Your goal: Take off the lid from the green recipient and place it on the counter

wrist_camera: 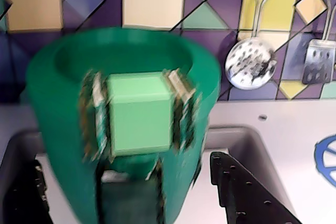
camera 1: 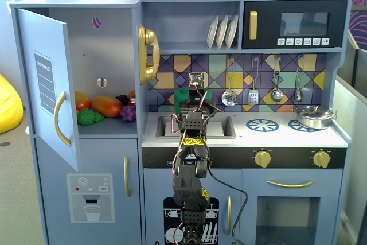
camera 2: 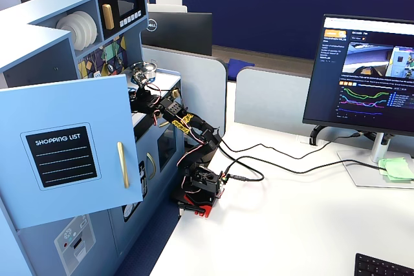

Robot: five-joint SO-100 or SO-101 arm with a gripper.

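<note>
- The task has barely begun: judging by the wrist view, the lid (wrist_camera: 139, 114) sits on the green recipient (wrist_camera: 52, 129), with its light-green blocky knob standing up in the middle of the rim. Nothing has been lifted.
- The black fingers (wrist_camera: 247, 192) show at the lower left and lower right of the wrist view. They are spread wide on either side of the pot and grip nothing that I can see.
- What is left is nearly everything: closing on the knob, raising the lid clear of the rim, and setting it down on the counter (wrist_camera: 294, 124).
- The recipient is a dark-green pot, wider at the top, with a ribbed strip down its front. It appears to stand in the sink (wrist_camera: 247, 135), close to the tiled back wall.
- In a fixed view the pot (camera 1: 181, 97) is mostly hidden behind the arm.
- The wrist picture is blurred. Striped pieces flank the knob, and I cannot tell what they are.
- The lid's flat disc shows only as a darker oval inside the rim.
- Bare white counter (camera 1: 287, 136) lies to the right of the sink in that fixed view, short of the silver pan (camera 1: 312, 117). It looks a fair spot for the lid.
</note>
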